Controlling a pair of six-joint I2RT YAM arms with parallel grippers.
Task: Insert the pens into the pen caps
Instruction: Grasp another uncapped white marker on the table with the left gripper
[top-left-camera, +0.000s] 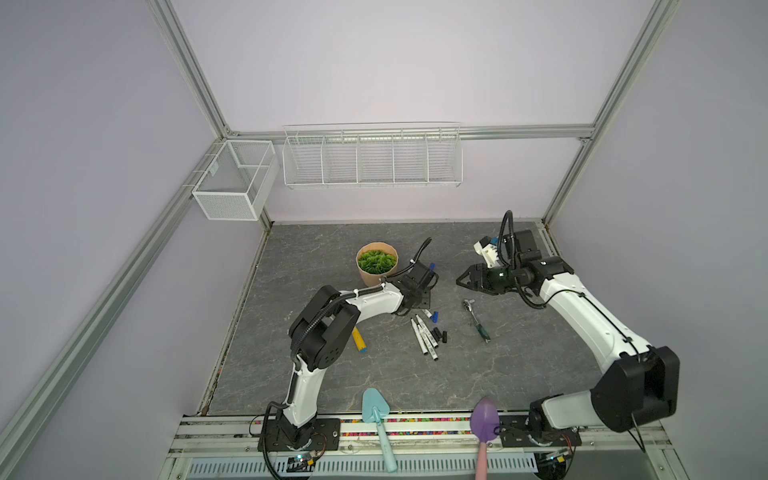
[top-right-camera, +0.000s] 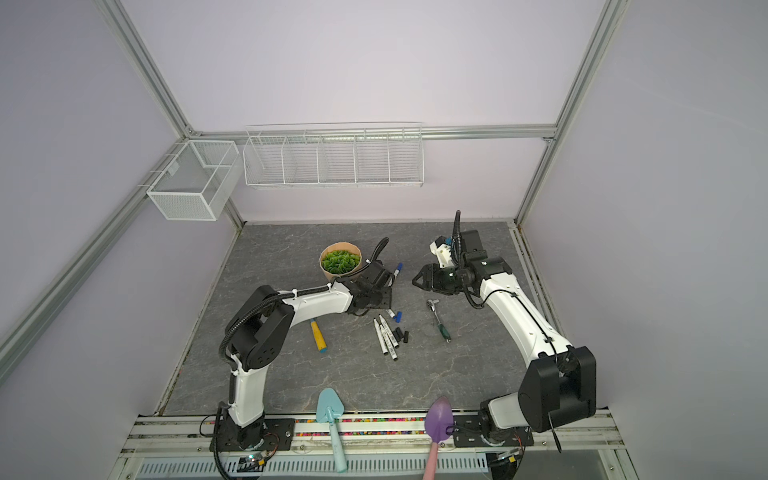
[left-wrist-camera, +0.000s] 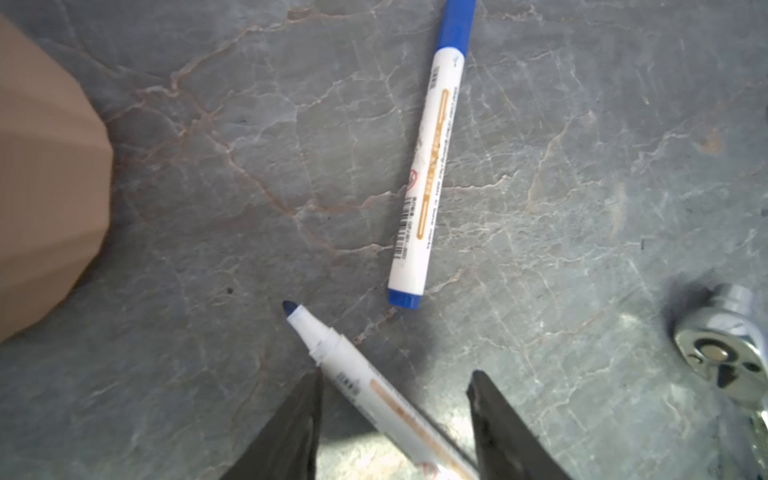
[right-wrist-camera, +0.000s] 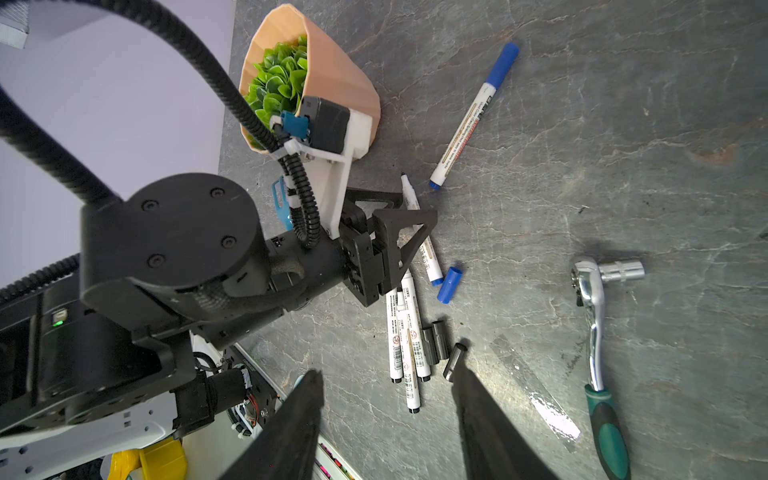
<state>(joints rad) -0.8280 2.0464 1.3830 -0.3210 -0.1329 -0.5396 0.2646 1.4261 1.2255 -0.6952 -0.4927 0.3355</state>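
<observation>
My left jaws are down low over the worktop (left-wrist-camera: 208, 208). They are open, with a gap wider than a pen. A bare blue pen (left-wrist-camera: 365, 386) lies flat between them. One jaw looks right against the pen and the second stands off from it, so I am not squeezing. I have hold of nothing. I stand across the pen's body, not along it. That is the good way to pinch a thin round thing so it does not roll off.

The blue cap (right-wrist-camera: 449, 284) lies on the worktop just beside the pen's back end, so it is easy to reach. I think my next job is to close on the pen and lift it, so the tip can go into that cap.

My right jaws hang in the air, apart from the pens. They are open with a clear gap, and nothing is in them. I think they hang there to keep out of the way, ready to fetch the cap.

One capped pen (left-wrist-camera: 428, 166) is done, I think. It lies by itself near the pot (right-wrist-camera: 332, 70).

Three black pens (right-wrist-camera: 407, 349) lie side by side, touching. Three black caps (right-wrist-camera: 434, 345) lie just beside them. My left arm hides their tips. The ratchet (right-wrist-camera: 594, 316) lies off to the side and is not part of my job.
</observation>
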